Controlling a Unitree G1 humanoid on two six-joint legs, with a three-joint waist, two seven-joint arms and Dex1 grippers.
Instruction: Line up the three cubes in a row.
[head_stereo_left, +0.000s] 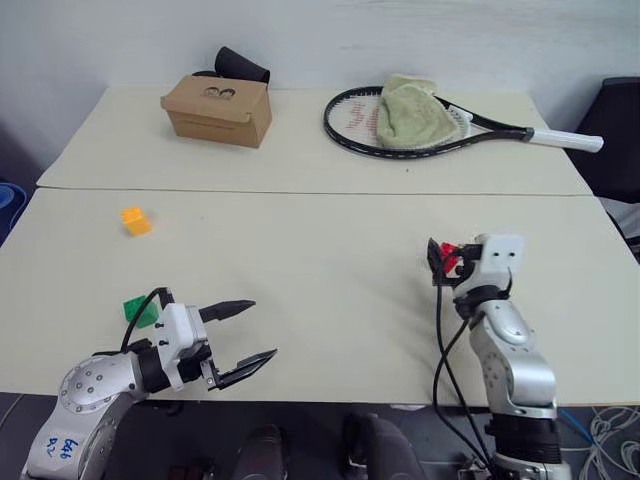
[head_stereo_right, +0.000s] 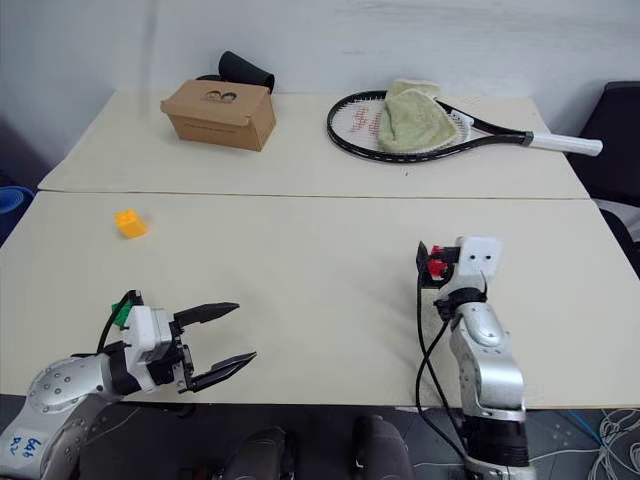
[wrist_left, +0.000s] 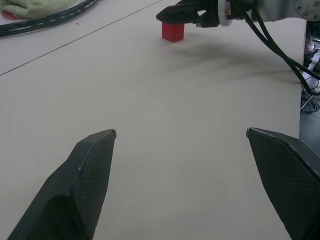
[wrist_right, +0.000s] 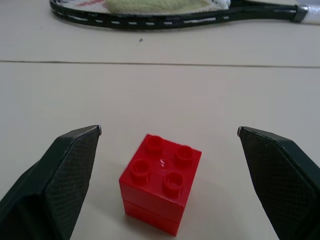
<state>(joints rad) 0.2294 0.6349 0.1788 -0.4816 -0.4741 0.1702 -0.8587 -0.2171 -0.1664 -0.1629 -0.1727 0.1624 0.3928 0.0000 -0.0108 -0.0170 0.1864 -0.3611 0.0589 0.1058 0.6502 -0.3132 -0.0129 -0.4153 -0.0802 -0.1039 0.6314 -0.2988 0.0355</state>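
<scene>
Where matte pincer fingers (wrist_right: 60, 170) spread, studded red cube (wrist_right: 161, 182) sits — glossy plastic.

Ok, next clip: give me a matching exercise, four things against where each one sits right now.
Things:
1. red cube
2. green cube
3. yellow cube
4. towel

Places:
A. on the racket
B. alone on the near table, far left
C. between the open right hand's fingers
D. right behind the left hand

Pairs: 1-C, 2-D, 3-B, 4-A
</scene>
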